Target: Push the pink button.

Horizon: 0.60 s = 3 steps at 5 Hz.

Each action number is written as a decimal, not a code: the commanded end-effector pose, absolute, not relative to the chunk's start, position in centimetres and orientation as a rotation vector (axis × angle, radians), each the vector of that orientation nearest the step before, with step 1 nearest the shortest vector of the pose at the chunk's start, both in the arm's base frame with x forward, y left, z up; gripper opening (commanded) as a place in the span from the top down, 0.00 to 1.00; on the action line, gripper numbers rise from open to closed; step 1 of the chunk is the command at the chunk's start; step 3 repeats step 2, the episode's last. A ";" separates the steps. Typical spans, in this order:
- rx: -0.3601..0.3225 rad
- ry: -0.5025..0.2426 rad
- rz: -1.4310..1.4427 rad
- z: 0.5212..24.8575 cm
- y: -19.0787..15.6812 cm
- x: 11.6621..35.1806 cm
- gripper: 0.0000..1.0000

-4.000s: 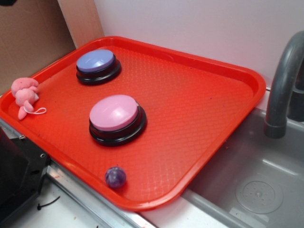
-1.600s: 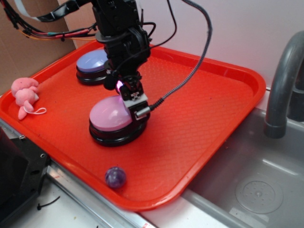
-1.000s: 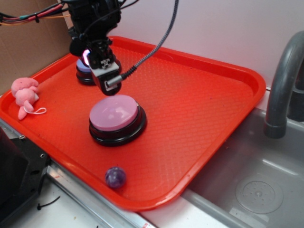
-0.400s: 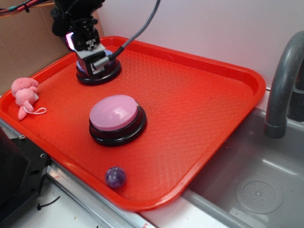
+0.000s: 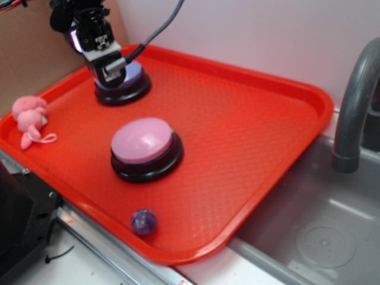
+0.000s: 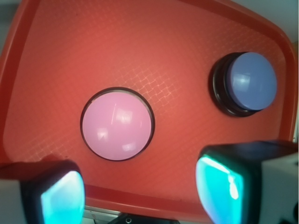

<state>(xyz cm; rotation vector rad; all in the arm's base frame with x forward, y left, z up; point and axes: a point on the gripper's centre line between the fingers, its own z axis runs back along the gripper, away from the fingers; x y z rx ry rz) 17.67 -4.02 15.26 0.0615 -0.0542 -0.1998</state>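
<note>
pink button (image 5: 142,140) mid-tray, untouched, no sign of pressing | end effector (image 5: 108,66) spread, empty, raised at far left above blue button (image 5: 132,76) | left: reach and press

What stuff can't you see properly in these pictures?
- Blue button: in the exterior view the gripper covers its left part.
- Gripper: top cut off by the exterior frame; wrist view shows two fingers apart, blurred.
- Faucet: cut by the right edge.
- Purple ball: too small to tell what it is.
- Pink plush toy: blurry.
</note>
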 end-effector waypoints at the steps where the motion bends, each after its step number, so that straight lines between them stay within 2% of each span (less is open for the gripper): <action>1: 0.061 -0.066 -0.148 18.2 -4.3 17.4 0.00; 2: 0.061 -0.072 -0.140 19.4 -4.2 16.7 0.00; 3: 0.061 -0.072 -0.140 19.4 -4.2 16.7 0.00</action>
